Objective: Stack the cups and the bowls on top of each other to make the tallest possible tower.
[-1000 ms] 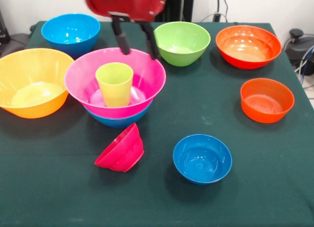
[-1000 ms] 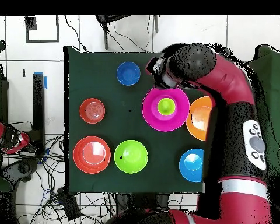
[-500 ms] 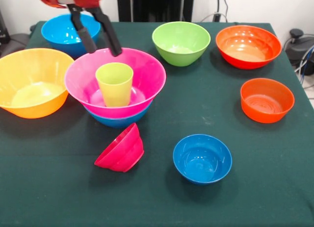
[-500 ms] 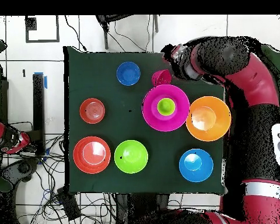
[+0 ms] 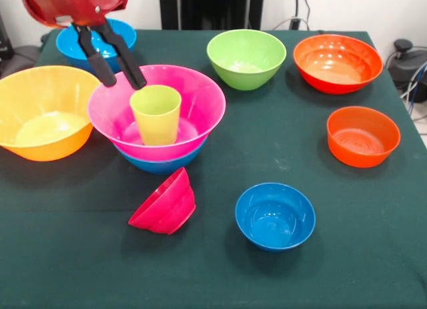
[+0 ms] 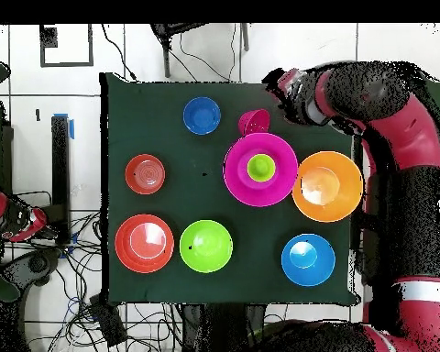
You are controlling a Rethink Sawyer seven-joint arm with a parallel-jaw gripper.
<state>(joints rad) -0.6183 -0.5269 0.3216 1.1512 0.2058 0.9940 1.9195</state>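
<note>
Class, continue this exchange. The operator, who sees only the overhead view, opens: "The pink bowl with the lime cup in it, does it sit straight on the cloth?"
Observer: No. The front view shows the pink bowl nested in a blue bowl.
Operator: Does the small crimson bowl stand upright?
Observer: No. The crimson bowl lies tipped on its side on the cloth.
Operator: Are the jaws holding anything?
Observer: No. They stand open and empty high above the table.
</note>
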